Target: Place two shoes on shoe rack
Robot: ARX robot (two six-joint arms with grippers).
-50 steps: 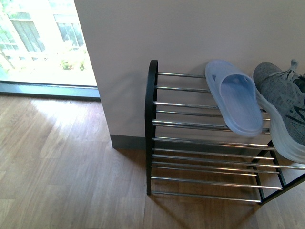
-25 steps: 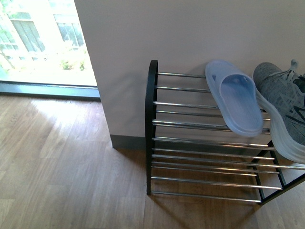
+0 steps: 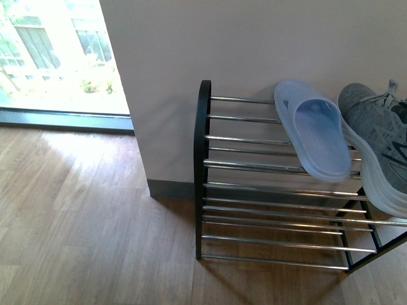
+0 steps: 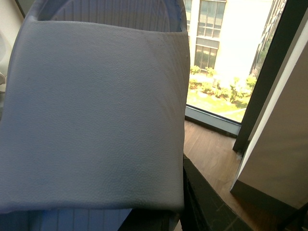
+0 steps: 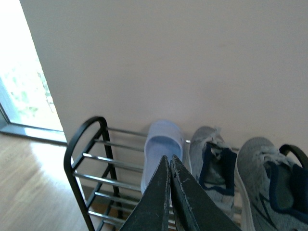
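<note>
We've got 1 pale blue rubber slide sandal (image 4: 96, 115) filling our left wrist view, seemingly carried there though the fingers are hidden, while the shut, empty right gripper (image 5: 169, 166) hangs over the chrome-rod shoe rack's (image 3: 202, 165) open left end, beside its shelved twin (image 3: 315, 133), toe-to-wall.

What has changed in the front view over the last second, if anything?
Nothing visibly changed. The pale blue slide sandal lies on the top rods of the shoe rack in the same place, with the grey sneaker beside it at the picture's right edge. Neither arm appears in the front view at either moment.
</note>
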